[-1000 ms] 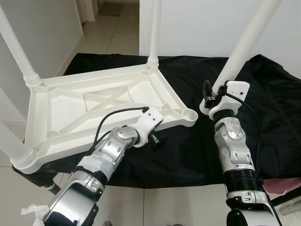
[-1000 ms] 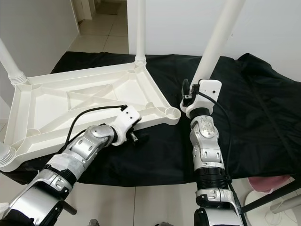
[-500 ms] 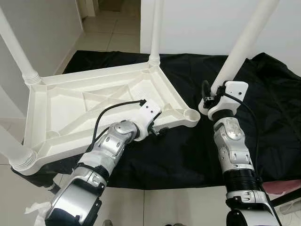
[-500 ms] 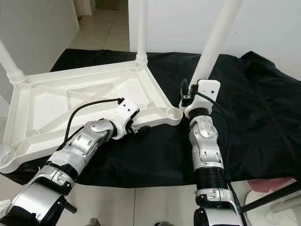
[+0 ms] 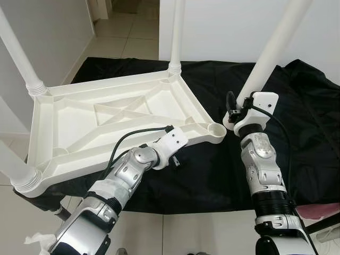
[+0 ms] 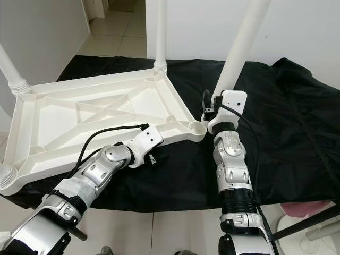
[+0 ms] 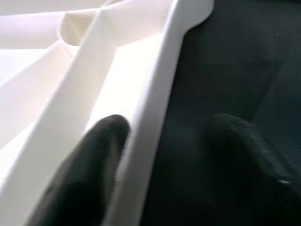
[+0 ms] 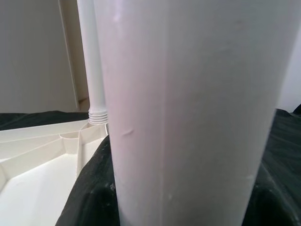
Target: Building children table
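Now the thing that matters is the gap between the foot of the white leg [image 5: 272, 50] that I hold and the empty socket [image 5: 214, 129] at the near right corner of the upturned table top [image 5: 85, 125]. The leg stands just beside this corner, on its outer side, over the black cloth [image 5: 303, 133], with its foot close to the socket but not in it. Its long axis is not upright: it leans up and away to my right, while the socket opens straight up. So, in my judgement, the leg must come a little to my left and stand more straight before it goes down.

My right gripper [image 5: 234, 114] is the nearer one and it carries the leg. It is closed around the low end of it; in the right wrist view the leg [image 8: 188, 113] stands very close before the camera. The right forearm rises almost straight from below, with the wrist just under the leg.

My left gripper [image 5: 174, 159] is at the near rim of the table top, a little to the left of the empty socket. In the left wrist view one finger [image 7: 94, 160] lies inside the rim and the other outside over the cloth, so it straddles the rim; whether it presses I cannot tell. The left arm reaches in from the lower left, elbow bent. Three legs are already standing in the other corners.
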Controlling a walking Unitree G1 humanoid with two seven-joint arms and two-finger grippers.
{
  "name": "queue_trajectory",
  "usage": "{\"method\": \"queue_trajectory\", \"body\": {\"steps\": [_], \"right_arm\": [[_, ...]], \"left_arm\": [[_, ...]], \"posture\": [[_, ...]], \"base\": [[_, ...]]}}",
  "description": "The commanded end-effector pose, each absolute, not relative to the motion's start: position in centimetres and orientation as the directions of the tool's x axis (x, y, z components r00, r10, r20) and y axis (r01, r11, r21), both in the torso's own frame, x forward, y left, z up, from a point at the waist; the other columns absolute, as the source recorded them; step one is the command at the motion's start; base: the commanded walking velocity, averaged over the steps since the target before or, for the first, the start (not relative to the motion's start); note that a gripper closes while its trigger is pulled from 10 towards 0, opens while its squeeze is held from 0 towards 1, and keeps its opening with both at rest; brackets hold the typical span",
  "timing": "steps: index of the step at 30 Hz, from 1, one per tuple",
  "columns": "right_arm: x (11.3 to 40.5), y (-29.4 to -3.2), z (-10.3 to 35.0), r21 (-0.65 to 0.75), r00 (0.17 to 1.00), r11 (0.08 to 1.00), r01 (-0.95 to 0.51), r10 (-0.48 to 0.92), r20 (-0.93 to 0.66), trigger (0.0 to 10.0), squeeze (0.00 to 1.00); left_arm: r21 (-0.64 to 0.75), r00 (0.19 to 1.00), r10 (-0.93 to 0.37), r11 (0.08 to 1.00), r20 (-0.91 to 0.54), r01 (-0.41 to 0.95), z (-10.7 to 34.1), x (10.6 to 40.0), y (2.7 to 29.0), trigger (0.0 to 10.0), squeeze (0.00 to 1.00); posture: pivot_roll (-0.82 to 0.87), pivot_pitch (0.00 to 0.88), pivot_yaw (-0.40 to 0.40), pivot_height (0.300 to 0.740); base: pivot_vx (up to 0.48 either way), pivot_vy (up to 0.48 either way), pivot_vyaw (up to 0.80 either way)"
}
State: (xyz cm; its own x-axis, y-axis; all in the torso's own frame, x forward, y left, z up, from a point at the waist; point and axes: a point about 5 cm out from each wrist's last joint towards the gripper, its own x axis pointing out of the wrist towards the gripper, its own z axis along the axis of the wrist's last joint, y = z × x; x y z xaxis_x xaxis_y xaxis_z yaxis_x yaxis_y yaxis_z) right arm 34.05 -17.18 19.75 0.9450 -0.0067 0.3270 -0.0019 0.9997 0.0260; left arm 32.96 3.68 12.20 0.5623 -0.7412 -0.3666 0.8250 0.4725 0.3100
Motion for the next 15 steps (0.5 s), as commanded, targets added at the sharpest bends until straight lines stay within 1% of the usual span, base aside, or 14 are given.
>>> {"method": "queue_trajectory", "body": {"steps": [1, 3, 4, 6, 7, 11, 13, 15], "right_arm": [[34.1, -17.1, 20.2, 0.017, 0.937, 1.0, -0.004, -0.002, 0.351, 10.0, 0.0], [34.1, -17.1, 20.2, 0.017, 0.937, 1.0, -0.004, -0.002, 0.35, 10.0, 0.0], [34.1, -17.1, 20.2, 0.017, 0.937, 1.0, -0.004, -0.002, 0.35, 10.0, 0.0], [34.1, -17.1, 20.2, 0.017, 0.937, 1.0, -0.002, -0.004, 0.35, 10.0, 0.0], [34.1, -17.1, 20.2, 0.017, 0.937, 1.0, -0.002, -0.004, 0.35, 10.0, 0.0], [34.1, -17.3, 20.2, 0.019, 0.937, 1.0, 0.006, -0.013, 0.35, 10.0, 0.0], [34.1, -17.3, 20.2, 0.019, 0.937, 1.0, 0.006, -0.013, 0.35, 10.0, 0.0], [34.2, -17.4, 20.2, 0.02, 0.937, 1.0, 0.009, -0.015, 0.35, 10.0, 0.0]], "left_arm": [[0.286, 0.45, -0.807, 0.36, -0.381, 0.888, 12.2, 32.1, 3.4, 0.0, 0.0], [0.288, 0.413, -0.822, 0.317, -0.392, 0.904, 12.1, 31.6, 3.6, 0.0, 0.0], [0.288, 0.413, -0.822, 0.317, -0.392, 0.904, 12.1, 31.6, 3.6, 0.0, 0.0], [0.279, 0.379, -0.832, 0.282, -0.406, 0.918, 11.8, 31.1, 3.7, 0.0, 0.0], [0.279, 0.379, -0.832, 0.282, -0.406, 0.918, 11.8, 31.1, 3.7, 0.0, 0.0], [0.24, 0.271, -0.842, 0.175, -0.467, 0.955, 10.7, 29.4, 4.6, 0.0, 0.0], [0.24, 0.271, -0.842, 0.175, -0.467, 0.955, 10.7, 29.4, 4.6, 0.0, 0.0], [0.22, 0.229, -0.83, 0.132, -0.508, 0.967, 9.8, 28.6, 5.2, 0.0, 0.0]], "posture": [[-0.03, 0.0, -0.013, 0.74], [-0.03, 0.0, -0.013, 0.74], [-0.03, 0.0, -0.013, 0.74], [-0.03, 0.0, -0.011, 0.74], [-0.03, 0.0, -0.011, 0.74], [-0.02, 0.0, -0.012, 0.74], [-0.02, 0.0, -0.012, 0.74], [-0.02, 0.0, -0.012, 0.74]], "base": [[0.0, 0.0, 0.0], [0.0, 0.0, 0.0], [0.0, 0.0, 0.0], [0.0, 0.0, 0.0], [0.0, 0.0, 0.0], [0.0, 0.0, 0.0], [0.0, 0.0, 0.0], [0.0, 0.0, 0.0]]}}
